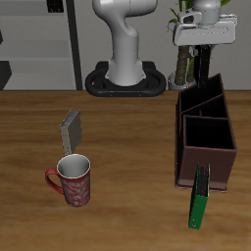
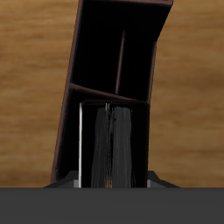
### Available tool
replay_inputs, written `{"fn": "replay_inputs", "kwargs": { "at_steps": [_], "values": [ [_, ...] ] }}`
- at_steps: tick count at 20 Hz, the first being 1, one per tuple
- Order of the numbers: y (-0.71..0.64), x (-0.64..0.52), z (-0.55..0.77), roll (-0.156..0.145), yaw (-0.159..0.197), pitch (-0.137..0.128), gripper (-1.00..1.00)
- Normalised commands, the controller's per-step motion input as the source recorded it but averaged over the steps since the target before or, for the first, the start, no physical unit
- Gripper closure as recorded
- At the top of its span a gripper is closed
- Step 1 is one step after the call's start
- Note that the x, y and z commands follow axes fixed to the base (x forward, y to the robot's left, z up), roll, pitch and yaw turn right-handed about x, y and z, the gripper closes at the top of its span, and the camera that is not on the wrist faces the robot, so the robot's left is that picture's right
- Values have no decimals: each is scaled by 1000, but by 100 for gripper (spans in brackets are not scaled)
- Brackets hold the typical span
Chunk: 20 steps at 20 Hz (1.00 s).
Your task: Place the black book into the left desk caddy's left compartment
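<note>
My gripper (image 1: 201, 49) is high above the table's back edge, shut on the black book (image 1: 203, 67), which hangs upright below the fingers. The book is in the air over the far end of the left desk caddy (image 1: 182, 137), a dark brown wooden box with dividers. Its left compartment (image 1: 201, 100), the end section with sloping walls, lies just under the book and is clear of it. In the wrist view the black book (image 2: 109, 144) shows edge-on between the fingers, with the caddy's (image 2: 72, 105) open sections beneath it.
A green book (image 1: 199, 198) stands just in front of the caddy's front end. A grey book (image 1: 72, 128) stands upright mid-table, with a red mug (image 1: 73, 182) nearer the front edge. The robot's base (image 1: 125, 80) is at the back.
</note>
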Motion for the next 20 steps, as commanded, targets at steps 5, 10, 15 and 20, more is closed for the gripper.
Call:
{"fn": "replay_inputs", "kwargs": {
  "at_steps": [5, 10, 15, 20],
  "values": [
    [120, 63, -135, 22, -9, 21, 100],
    [161, 60, -193, 16, 24, 19, 100],
    [7, 25, -140, -5, 6, 6, 100],
    [-55, 128, -236, -6, -1, 47, 100]
  ]
}}
